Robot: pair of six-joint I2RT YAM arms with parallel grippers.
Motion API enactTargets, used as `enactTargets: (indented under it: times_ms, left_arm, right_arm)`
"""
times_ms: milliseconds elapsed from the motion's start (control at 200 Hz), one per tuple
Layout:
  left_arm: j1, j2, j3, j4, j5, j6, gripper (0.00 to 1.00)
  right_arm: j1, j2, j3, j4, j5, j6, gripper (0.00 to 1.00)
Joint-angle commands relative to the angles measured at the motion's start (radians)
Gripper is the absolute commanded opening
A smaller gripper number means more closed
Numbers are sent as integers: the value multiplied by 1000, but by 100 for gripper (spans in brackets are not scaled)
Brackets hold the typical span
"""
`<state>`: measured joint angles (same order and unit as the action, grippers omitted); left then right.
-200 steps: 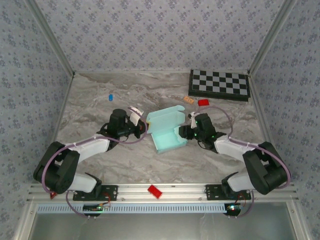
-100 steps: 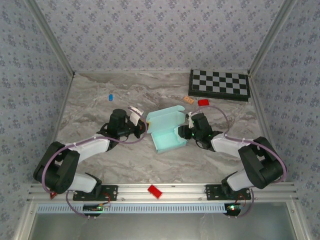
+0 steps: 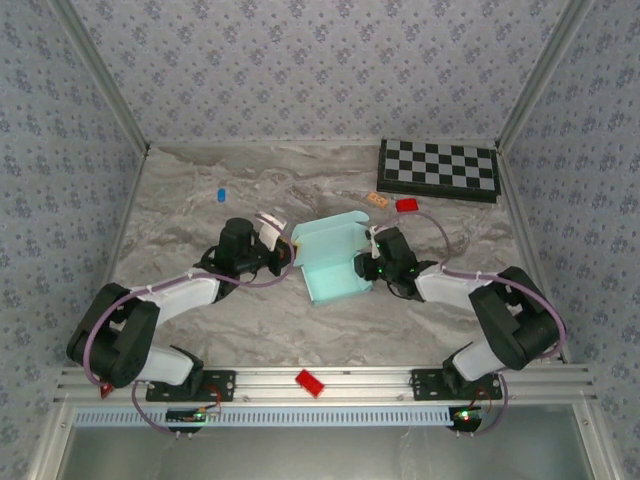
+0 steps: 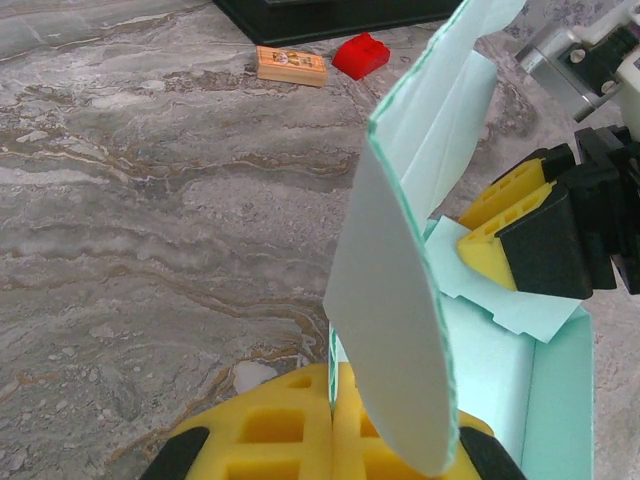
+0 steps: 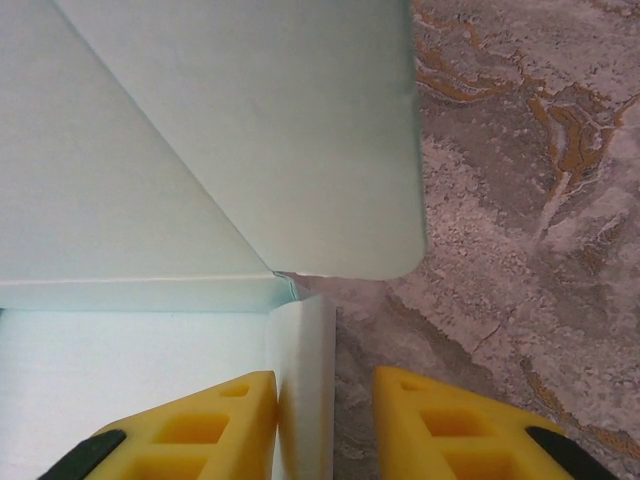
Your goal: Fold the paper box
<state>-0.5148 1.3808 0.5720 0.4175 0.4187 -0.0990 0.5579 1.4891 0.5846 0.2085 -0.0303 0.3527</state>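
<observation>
The pale mint paper box (image 3: pixel 335 265) sits half-formed in the middle of the table, its lid flap (image 3: pixel 330 232) raised at the back. My left gripper (image 3: pixel 286 258) is at the box's left side. In the left wrist view its yellow pads (image 4: pixel 290 435) are shut on the thin edge of the box's left wall, and a curved flap (image 4: pixel 400 300) rises above them. My right gripper (image 3: pixel 362 266) straddles the box's right wall (image 5: pixel 305 380). Its left finger (image 5: pixel 200 425) presses the wall from inside. Its right finger (image 5: pixel 450 425) stands apart outside over bare marble.
A folded chessboard (image 3: pixel 438 168) lies at the back right. A red block (image 3: pixel 406 205) and a tan block (image 3: pixel 378 200) lie just behind the box. A small blue piece (image 3: pixel 221 192) sits at the back left. Another red block (image 3: pixel 309 382) rests on the front rail.
My right gripper has slid left onto the box's right wall and its jaws have narrowed. The left gripper and the box have stayed put.
</observation>
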Motion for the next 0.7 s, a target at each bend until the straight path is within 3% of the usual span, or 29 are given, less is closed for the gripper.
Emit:
enactTargets:
  times_ms: [0,455,695]
  left_arm:
    - [-7,-16,-2,6,-22,-7,0]
    - [-6,-20,-3,2,-47,-8,0]
    - [-7,-14,-3,8,-57,-28,0]
  right_arm:
    - [7,23,31,-73,66,-21,31]
    - [9,34,63,-159,83,-57,34]
    - [-1,23,46,-98,36,-15,39]
